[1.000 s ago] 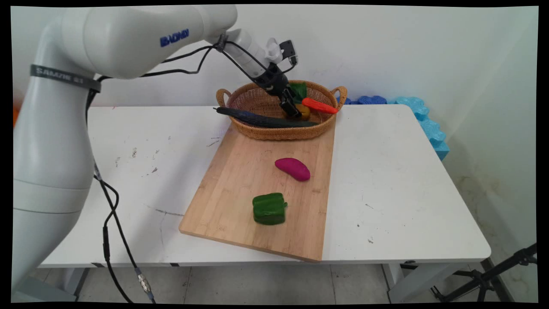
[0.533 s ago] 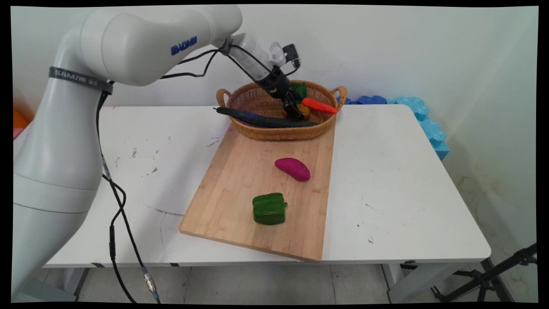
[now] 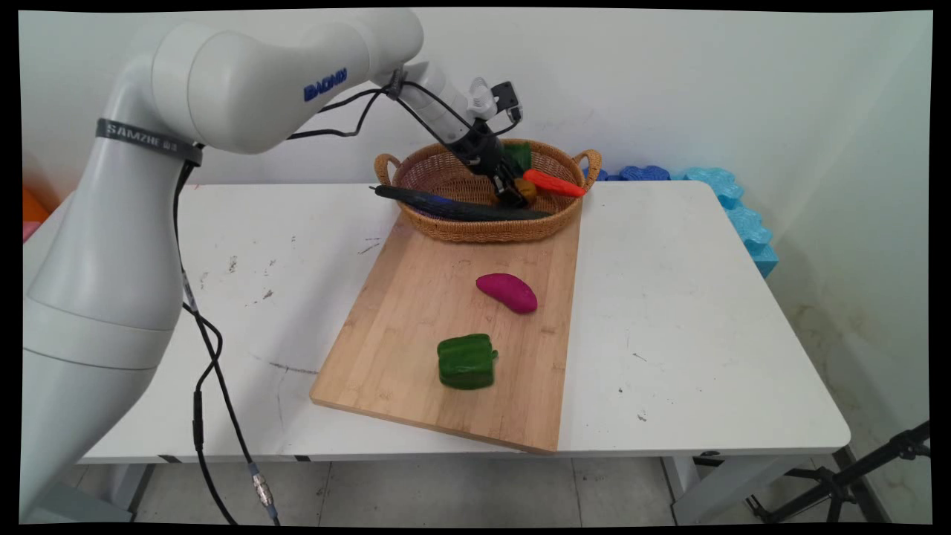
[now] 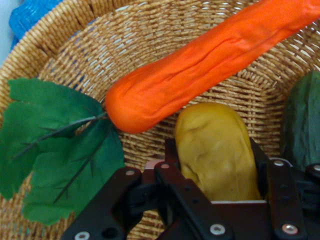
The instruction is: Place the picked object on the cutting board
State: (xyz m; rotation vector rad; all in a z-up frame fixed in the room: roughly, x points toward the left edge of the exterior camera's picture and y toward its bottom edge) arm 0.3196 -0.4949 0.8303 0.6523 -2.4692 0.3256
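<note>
My gripper (image 3: 513,196) reaches down into the right half of a wicker basket (image 3: 483,230) at the far end of a wooden cutting board. In the hand view my gripper (image 4: 213,149) is shut on a yellow potato (image 4: 215,150), one finger against each side. An orange carrot (image 4: 210,65) with green leaves (image 4: 55,150) lies just beyond the potato, apart from the fingers. From the main view the carrot (image 3: 553,183) rests on the basket's right rim. A long dark green cucumber (image 3: 461,208) lies across the basket's front.
The cutting board (image 3: 401,357) carries a purple sweet potato (image 3: 507,292) near its middle and a green bell pepper (image 3: 466,361) nearer the front. Blue foam pieces (image 3: 743,215) line the table's far right edge. Black cables hang at the left.
The arm's upper links have swung a little to the right. The gripper has stayed in the basket at the yellow potato, shifting only slightly.
</note>
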